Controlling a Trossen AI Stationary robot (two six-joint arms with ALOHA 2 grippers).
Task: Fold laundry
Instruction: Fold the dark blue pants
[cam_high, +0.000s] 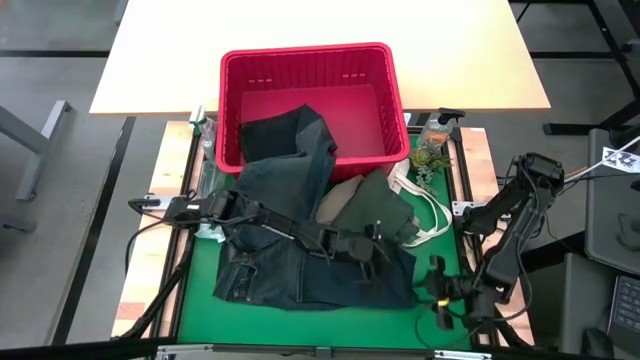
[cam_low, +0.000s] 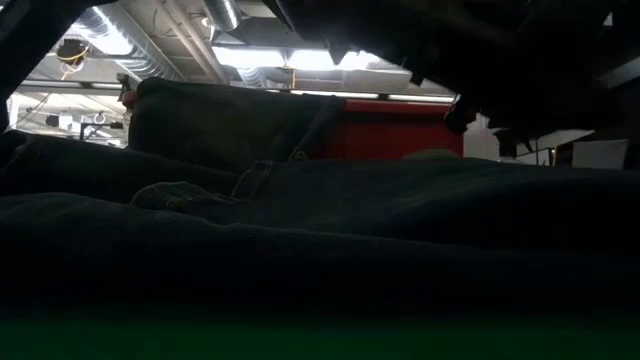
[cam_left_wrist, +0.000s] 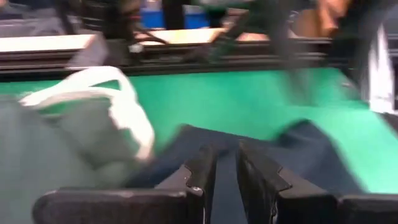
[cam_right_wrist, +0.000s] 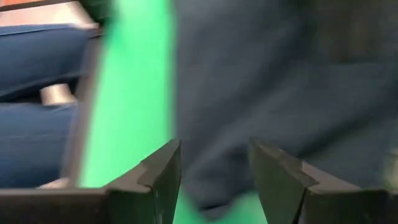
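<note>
Dark blue jeans (cam_high: 290, 260) spill out of the red basket (cam_high: 310, 100); their upper part hangs over its near rim and the rest lies spread on the green mat (cam_high: 195, 290). An olive shirt (cam_high: 375, 205), a tan piece (cam_high: 335, 200) and a white piece (cam_high: 425, 215) lie on the jeans' right part. My left gripper (cam_high: 372, 252) reaches across the jeans from the left and is nearly shut above the denim (cam_left_wrist: 227, 180). My right gripper (cam_high: 440, 295) hovers open beside the jeans' near right corner; the wrist view shows that cloth edge (cam_right_wrist: 217, 149) beyond the gap. My left gripper hovers over dark blue denim (cam_left_wrist: 227, 155) with nothing between its two fingers, above the jeans' right part beside the olive shirt. The fingers slant down from the table's left. The cloth lies on the mat below the fingers; one layer or several, I cannot tell.
The basket fills the far middle of the mat. A small green plant (cam_high: 428, 160) and a bottle (cam_high: 437, 125) stand at its right, and another bottle (cam_high: 205, 130) at its left. Bare green mat shows along the near edge and at the left.
</note>
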